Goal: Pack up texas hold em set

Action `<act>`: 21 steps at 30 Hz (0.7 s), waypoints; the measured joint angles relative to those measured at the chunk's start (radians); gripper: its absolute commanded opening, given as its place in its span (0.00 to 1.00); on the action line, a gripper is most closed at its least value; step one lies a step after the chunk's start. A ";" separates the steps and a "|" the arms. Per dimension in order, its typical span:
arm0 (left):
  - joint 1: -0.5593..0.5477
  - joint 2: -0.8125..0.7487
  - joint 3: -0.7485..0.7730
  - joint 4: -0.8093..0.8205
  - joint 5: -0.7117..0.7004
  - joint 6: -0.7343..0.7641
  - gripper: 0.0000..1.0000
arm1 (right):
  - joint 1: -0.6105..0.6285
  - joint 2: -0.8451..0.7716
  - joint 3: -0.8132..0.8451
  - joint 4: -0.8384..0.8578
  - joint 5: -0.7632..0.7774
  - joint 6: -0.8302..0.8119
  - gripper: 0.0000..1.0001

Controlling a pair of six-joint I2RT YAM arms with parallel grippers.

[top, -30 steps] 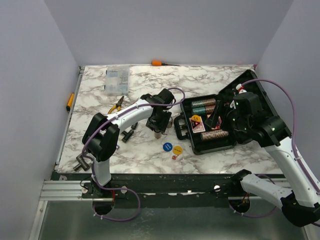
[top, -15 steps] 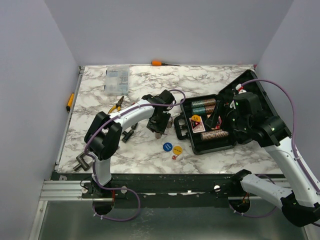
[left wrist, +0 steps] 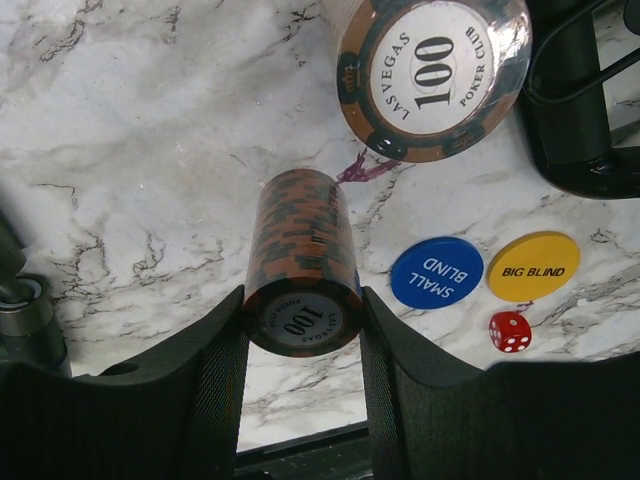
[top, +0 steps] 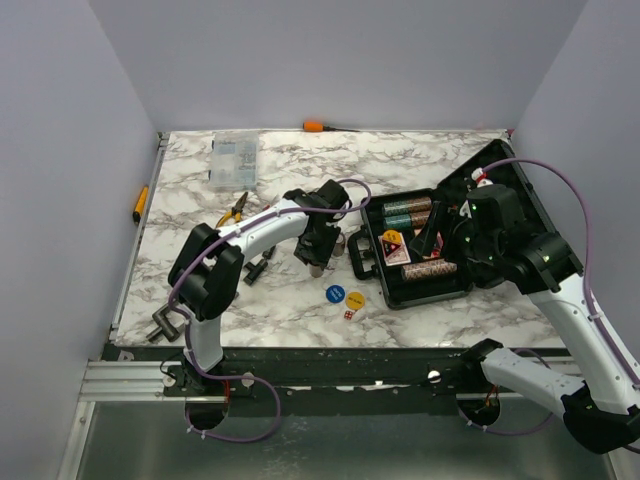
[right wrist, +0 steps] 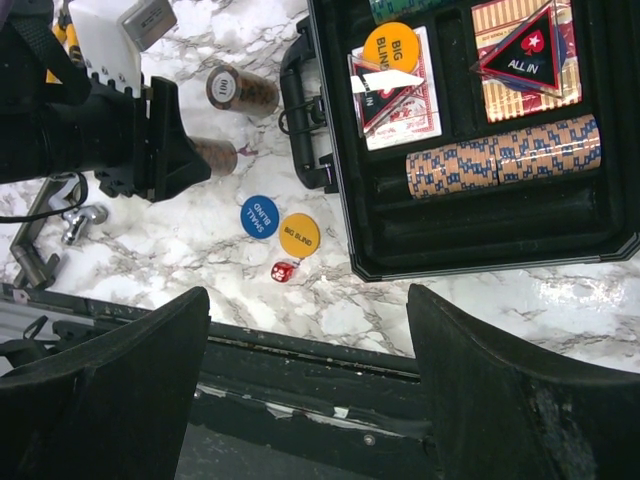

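The black case (top: 440, 288) lies open at the right, its lid (top: 510, 180) raised. It holds teal and brown chip stacks, two card decks (right wrist: 395, 90) and a brown chip stack (right wrist: 500, 155). My left gripper (left wrist: 300, 340) is shut on a brown 100-chip stack (left wrist: 300, 260), left of the case handle (left wrist: 575, 100). A second chip stack (left wrist: 435, 75) lies just beyond it. The blue disc (left wrist: 436, 272), yellow disc (left wrist: 533, 266) and red die (left wrist: 511, 331) lie on the marble. My right gripper (right wrist: 310, 400) is wide open and empty above the case.
A clear plastic parts box (top: 233, 160) and yellow-handled pliers (top: 233, 209) sit at the back left. An orange-handled screwdriver (top: 322, 126) lies at the back edge, another tool (top: 139, 203) off the left edge, and a metal clamp (top: 165, 322) at the front left.
My left gripper has just closed on the chip stack. The right arm has not moved.
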 measured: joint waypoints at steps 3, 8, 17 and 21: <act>0.000 -0.012 -0.014 0.008 0.003 -0.003 0.00 | 0.000 0.000 0.001 0.000 -0.006 0.009 0.83; 0.000 -0.066 -0.057 0.010 0.034 -0.016 0.00 | 0.000 0.000 0.004 0.000 -0.018 0.036 0.83; 0.000 -0.264 -0.119 0.027 0.097 -0.064 0.00 | 0.000 -0.016 0.010 -0.001 -0.029 0.146 0.99; 0.000 -0.351 -0.140 0.040 0.132 -0.083 0.00 | 0.000 -0.032 0.019 -0.013 -0.013 0.210 1.00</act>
